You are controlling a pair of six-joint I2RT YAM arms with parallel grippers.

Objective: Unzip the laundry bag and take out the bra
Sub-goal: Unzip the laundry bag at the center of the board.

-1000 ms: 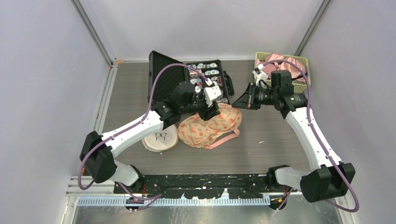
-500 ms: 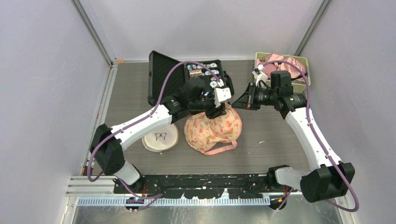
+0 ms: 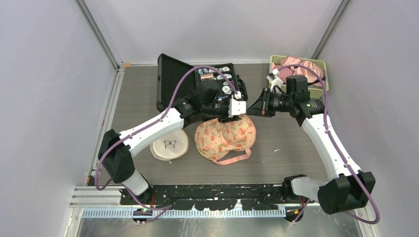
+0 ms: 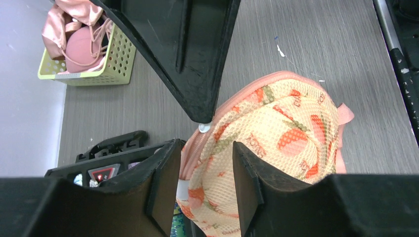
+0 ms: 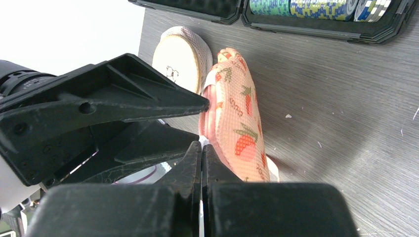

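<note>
The laundry bag [image 3: 225, 138] is a peach-print mesh pouch with a pink zipper, lying mid-table. My left gripper [image 3: 232, 116] sits over its far edge. In the left wrist view the left gripper [image 4: 205, 148] has the zippered rim of the bag [image 4: 281, 133] filling the space between its two fingers. My right gripper [image 3: 249, 109] comes in from the right and is shut, with its tips [image 5: 201, 145] at the small white zipper pull [image 4: 203, 128] on the bag's edge [image 5: 237, 123]. The bra is in the green basket.
An open black case [image 3: 170, 81] holding poker chips stands just behind the bag. At the back right a green basket [image 3: 316, 90] holds pink garments. A round white mesh pouch [image 3: 169, 144] with a glasses print lies left of the bag.
My left gripper has swung right onto the bag's far edge and its jaws have narrowed around it. The bag shifted and turned a little rightward. The right arm barely moved.
</note>
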